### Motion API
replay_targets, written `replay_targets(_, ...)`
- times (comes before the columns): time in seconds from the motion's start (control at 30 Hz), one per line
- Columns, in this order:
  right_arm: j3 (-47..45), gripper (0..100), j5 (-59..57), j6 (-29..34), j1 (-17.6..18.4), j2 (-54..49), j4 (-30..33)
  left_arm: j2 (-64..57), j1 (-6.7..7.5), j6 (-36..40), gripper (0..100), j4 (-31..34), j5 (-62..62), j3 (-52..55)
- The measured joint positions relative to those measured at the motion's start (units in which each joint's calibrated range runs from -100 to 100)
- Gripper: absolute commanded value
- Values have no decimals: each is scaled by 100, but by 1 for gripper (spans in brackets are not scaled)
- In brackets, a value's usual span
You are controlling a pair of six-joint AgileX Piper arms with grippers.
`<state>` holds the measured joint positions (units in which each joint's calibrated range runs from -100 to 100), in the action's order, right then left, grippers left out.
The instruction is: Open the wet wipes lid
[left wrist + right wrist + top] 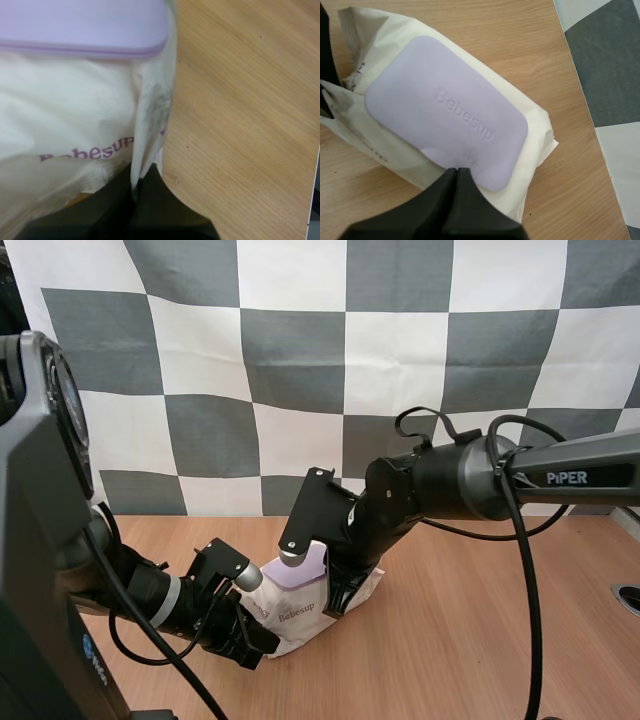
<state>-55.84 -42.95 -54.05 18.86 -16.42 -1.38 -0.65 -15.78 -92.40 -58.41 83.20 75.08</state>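
Holding the pack of wet wipes (298,618) steady looks like the left tool's (137,177) whole job here. Its fingers are clamped on the pack's crimped white side seam (150,115), which should stop it sliding on the wooden worktop (480,640). The pack lies between the two arms, with the lilac Bebesup lid (445,110) facing up and flat shut. The right tool (456,171) has its fingers pressed together into one wedge, gripping nothing, with the tip right at the lid's edge beside the little thumb notch (431,151). My guess is it's meant as a pry point, getting under that lip to flip the lid up
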Motion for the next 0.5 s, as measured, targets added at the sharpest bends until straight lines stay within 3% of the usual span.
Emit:
replay_targets(0.33, 0, 0, -101, 35, 0, -44, 292, 0, 0, 0, 0, -43, 0, 0)
replay_targets(0.5, 0, 0, -550, 35, 0, -446, 138, 0, 0, 0, 0, -83, 0, 0)
